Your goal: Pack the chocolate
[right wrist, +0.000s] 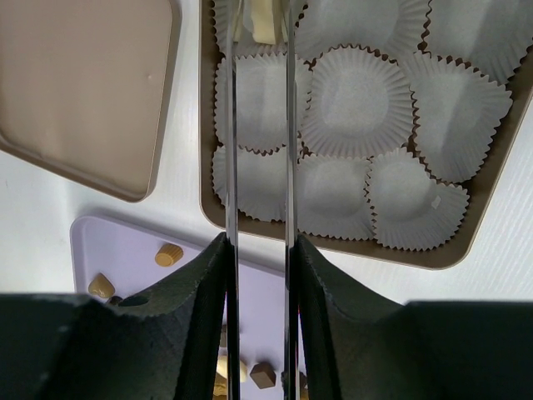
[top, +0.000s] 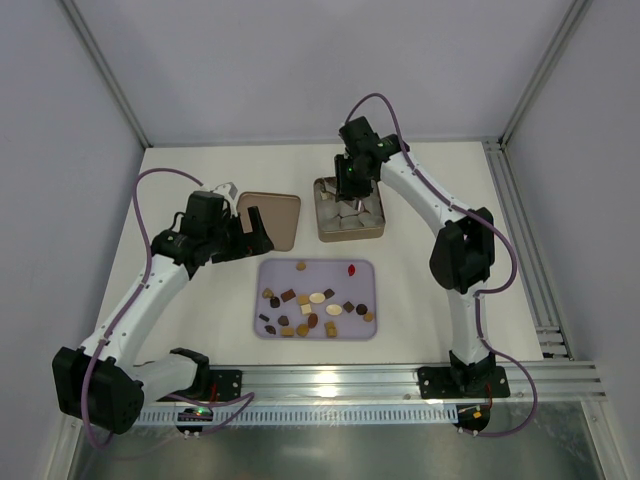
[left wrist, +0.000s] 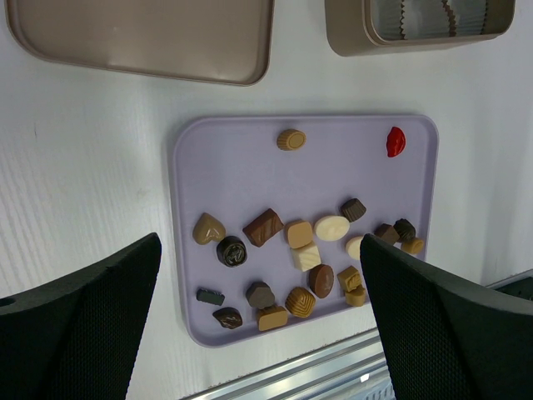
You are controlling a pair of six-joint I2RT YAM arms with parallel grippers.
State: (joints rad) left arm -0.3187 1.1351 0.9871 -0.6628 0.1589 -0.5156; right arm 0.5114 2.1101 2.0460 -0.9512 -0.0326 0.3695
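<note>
Several small chocolates (top: 317, 298) in brown, caramel and cream, with one red piece (top: 351, 268), lie on a lilac tray (top: 340, 270). They also show in the left wrist view (left wrist: 300, 233). My left gripper (top: 250, 232) is open and empty, hovering near the tray's far left corner. My right gripper (top: 350, 205) has long thin metal fingers (right wrist: 230, 125). It is over the square tin (top: 350, 235) of white paper cups (right wrist: 356, 100), opening, with a cream chocolate (right wrist: 260, 21) in a far-left cup.
The tin's flat lid (top: 275, 220) lies on the table left of the tin, just beyond my left gripper. A metal rail (top: 400, 380) runs along the near table edge. Grey walls enclose the table on three sides.
</note>
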